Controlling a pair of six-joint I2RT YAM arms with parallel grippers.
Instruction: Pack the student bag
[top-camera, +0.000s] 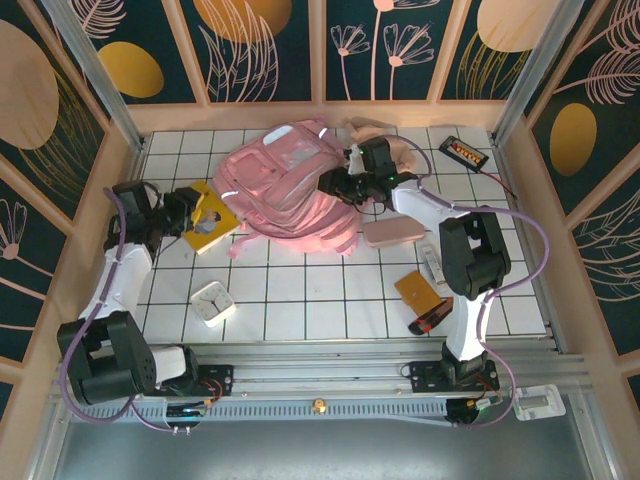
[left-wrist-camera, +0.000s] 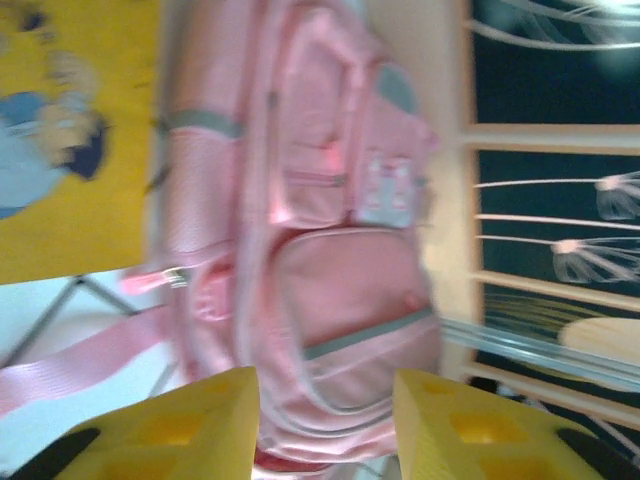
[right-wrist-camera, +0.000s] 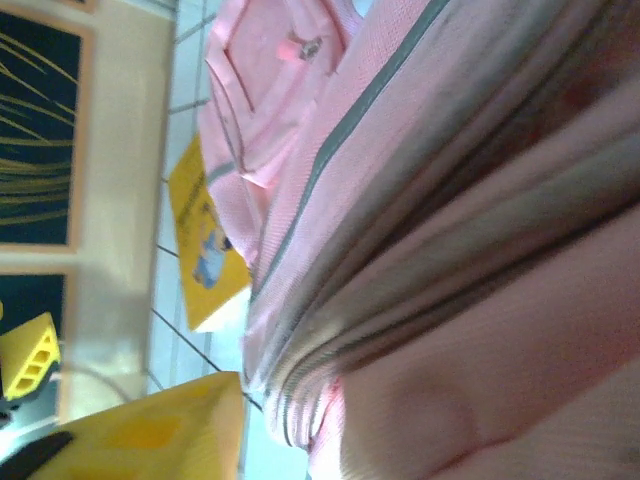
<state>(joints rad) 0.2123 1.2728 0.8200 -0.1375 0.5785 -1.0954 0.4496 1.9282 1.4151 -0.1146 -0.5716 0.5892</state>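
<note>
The student bag (top-camera: 280, 185) lies flat on the white tiled table (top-camera: 300, 300), at the back and about in the middle. Its pink straps (top-camera: 330, 238) are spread toward the near side.

From above it is one large pink shape. The left wrist camera looks at it from the side (left-wrist-camera: 340, 290) and gives the details: rounded front pockets, grey strips, and one strap (left-wrist-camera: 70, 370) lying on the tiles. That picture is a little blurred. The right wrist camera is very close to the bag (right-wrist-camera: 480, 250) and shows ribbed pink cloth with a grey strip and folded edges.

The right gripper (top-camera: 330, 185) is over the right part of the bag. In its own camera one yellow finger (right-wrist-camera: 150, 430) stands just beside the cloth. The fingers are loose and do not pinch the cloth.

The left gripper (top-camera: 188, 208) is to the left of the bag, at the edge of a yellow picture book (top-camera: 212, 222). In its own camera its yellow fingers (left-wrist-camera: 190, 425) stand apart and nothing is between them (left-wrist-camera: 325, 430). The book (left-wrist-camera: 70, 130) is seen at the upper left there, just beside the bag. The right wrist camera also sees the book (right-wrist-camera: 200, 245), beyond the bag.

Farther out, the top view shows a white clock (top-camera: 212, 302) near the front left, a flat pink pouch (top-camera: 393, 233) just right of the straps, an orange booklet (top-camera: 418, 290) near the right arm, and a black device (top-camera: 465, 152) at the back right.
</note>
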